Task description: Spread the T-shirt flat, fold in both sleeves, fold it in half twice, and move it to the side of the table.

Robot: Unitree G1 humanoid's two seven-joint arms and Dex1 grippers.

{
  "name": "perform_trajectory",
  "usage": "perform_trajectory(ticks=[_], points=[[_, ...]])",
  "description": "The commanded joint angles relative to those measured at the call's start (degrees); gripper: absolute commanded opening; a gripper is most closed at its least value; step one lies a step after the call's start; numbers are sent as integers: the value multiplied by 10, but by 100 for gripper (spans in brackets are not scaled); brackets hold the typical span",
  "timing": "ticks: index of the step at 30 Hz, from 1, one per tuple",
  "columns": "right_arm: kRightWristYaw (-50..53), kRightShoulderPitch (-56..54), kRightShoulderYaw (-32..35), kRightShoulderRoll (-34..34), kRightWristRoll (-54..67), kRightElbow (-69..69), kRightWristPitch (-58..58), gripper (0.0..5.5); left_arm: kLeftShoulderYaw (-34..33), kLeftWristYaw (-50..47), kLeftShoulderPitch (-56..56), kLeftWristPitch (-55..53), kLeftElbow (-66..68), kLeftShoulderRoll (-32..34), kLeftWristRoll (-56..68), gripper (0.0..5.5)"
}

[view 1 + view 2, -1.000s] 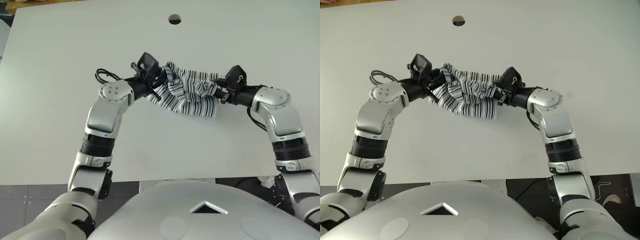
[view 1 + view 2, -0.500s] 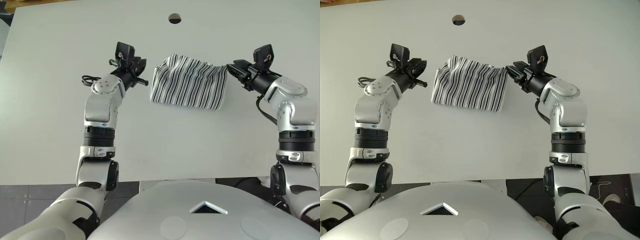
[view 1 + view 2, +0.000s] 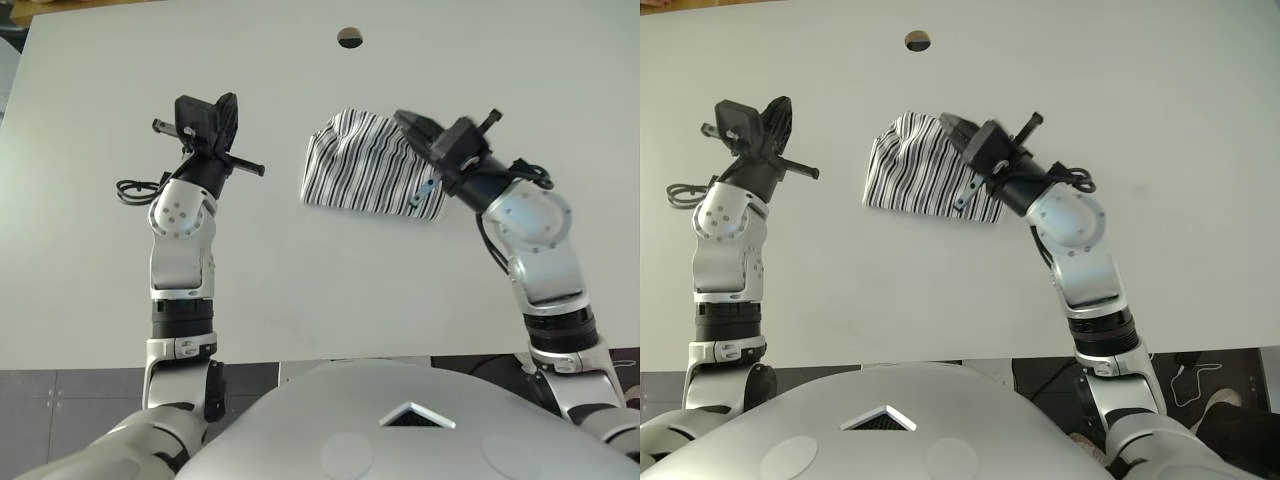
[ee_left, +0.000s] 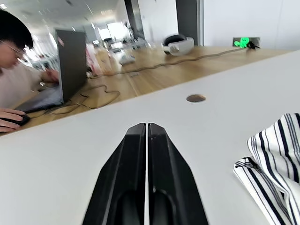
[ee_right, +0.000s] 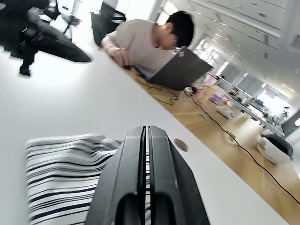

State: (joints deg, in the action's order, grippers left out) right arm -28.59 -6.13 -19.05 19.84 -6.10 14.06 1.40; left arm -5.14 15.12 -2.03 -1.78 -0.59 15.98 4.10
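Note:
The black-and-white striped T-shirt [image 3: 365, 172] lies folded in a compact rectangle on the white table [image 3: 300, 280], a little past the middle. My left gripper [image 3: 226, 112] is raised off the table to the shirt's left, well apart from it, its fingers [image 4: 140, 154] pressed together and shut on nothing. My right gripper [image 3: 408, 120] hovers over the shirt's right part, pointing toward the far left, fingers [image 5: 136, 159] shut with no cloth between them. The shirt's striped edge [image 4: 274, 159] lies beside the left gripper, and its folded top [image 5: 65, 173] sits under the right gripper.
A round cable hole [image 3: 349, 38] sits in the table near its far edge, beyond the shirt. A wooden desk [image 4: 154, 70] with cables and a laptop stands behind the table. Bare white tabletop lies to both sides and toward the near edge [image 3: 300, 360].
A second ago both grippers held the bunched shirt; they let go and it lies flat. Since then the left arm swung out and up, and the right gripper turned in over the shirt.

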Motion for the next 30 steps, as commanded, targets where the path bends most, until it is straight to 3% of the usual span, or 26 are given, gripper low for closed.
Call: perform_trajectory(ticks=[1,8,15,23,30], points=[[33,-53,-23,-41,-38,-94,-11,11,-13,-22,27,30,-11,-8,-8,10],[101,-166,-37,-112,-92,-299,-18,11,10,-34,60,55,-42,-27,-16,10],[52,-186,-73,-126,-118,-437,73,11,22,-39,66,53,-58,-38,-24,10],[73,-128,-51,-11,-164,-416,77,11,17,-39,67,38,-71,-48,-14,10],[51,36,110,158,-111,-273,101,11,13,-38,73,30,-85,-47,-11,10]])
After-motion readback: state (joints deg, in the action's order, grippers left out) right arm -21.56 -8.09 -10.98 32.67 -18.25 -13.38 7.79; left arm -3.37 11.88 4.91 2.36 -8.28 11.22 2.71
